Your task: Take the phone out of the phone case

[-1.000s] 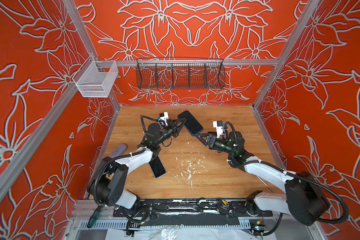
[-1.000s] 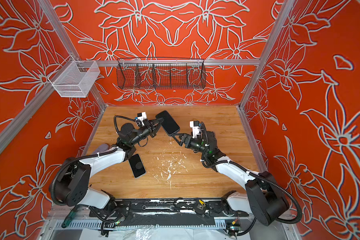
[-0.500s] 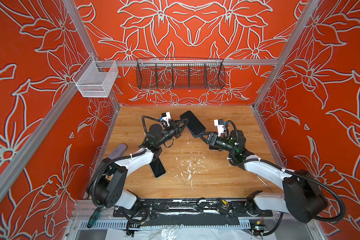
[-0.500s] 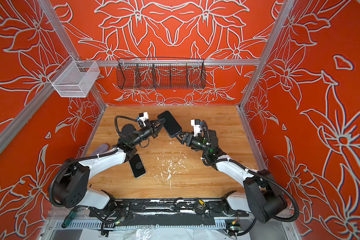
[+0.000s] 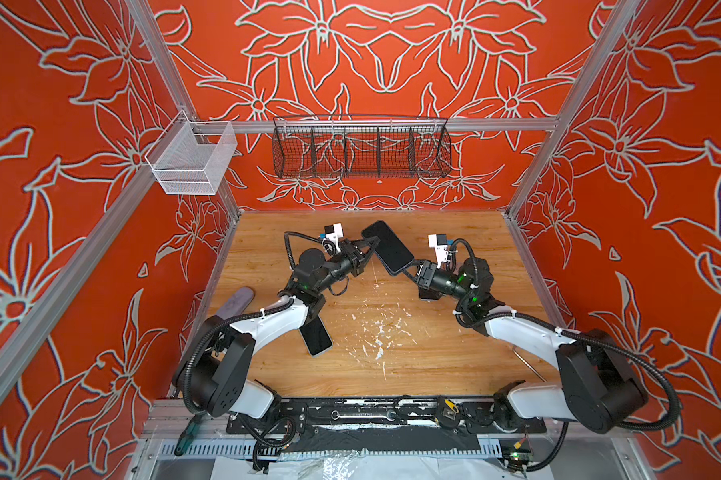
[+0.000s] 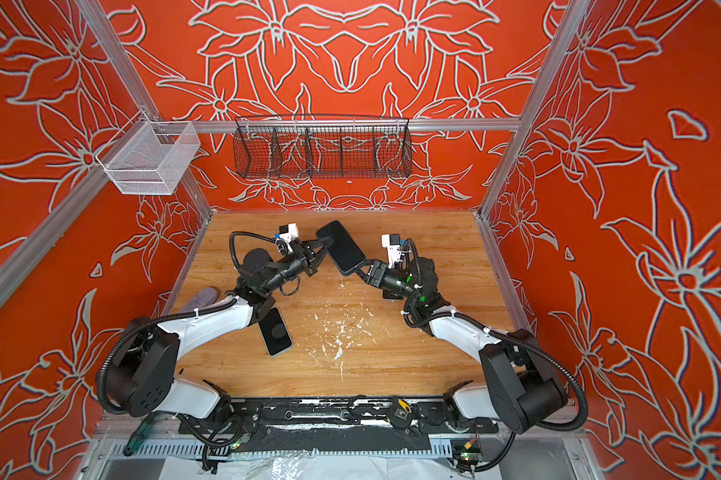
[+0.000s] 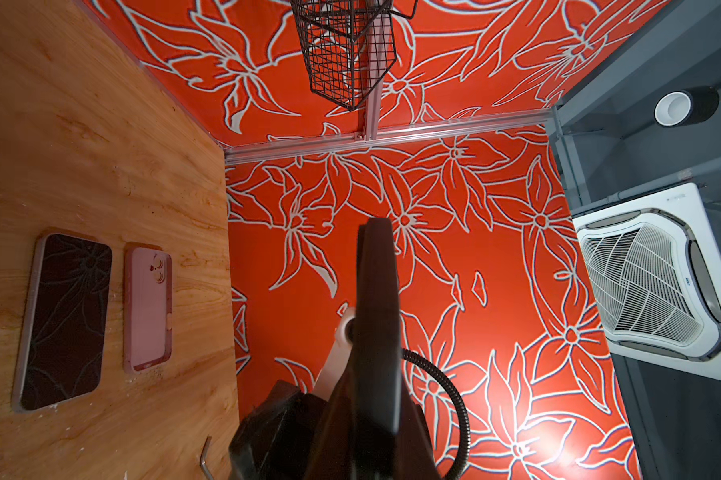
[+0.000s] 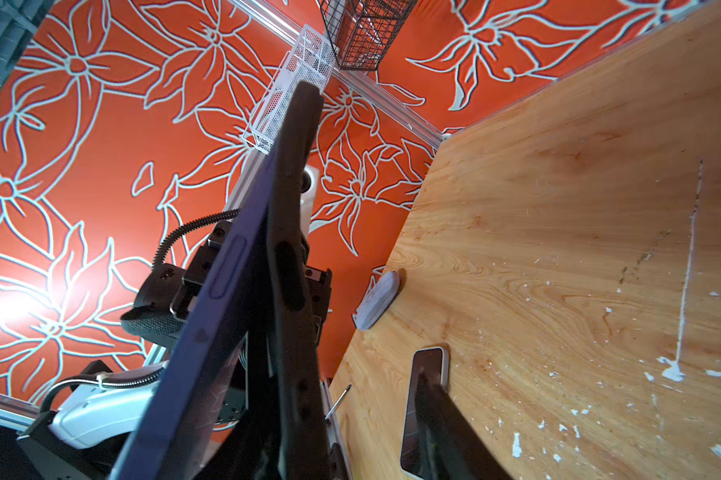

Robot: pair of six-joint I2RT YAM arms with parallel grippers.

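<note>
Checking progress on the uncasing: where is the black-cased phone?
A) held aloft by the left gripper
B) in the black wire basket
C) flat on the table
A: the left gripper clamps one end of the phone, which hangs in the air above the table.

Walls (image 5: 392, 62) were orange-red with grey-white flower outlines. Table (image 5: 392, 365) was pale wood grain, flecked white. Wire basket (image 5: 361, 151) was black, mesh basket (image 5: 192, 162) white. Phone (image 8: 209, 291) had a dark blue edge; phone case (image 8: 286, 199) was black.
</note>
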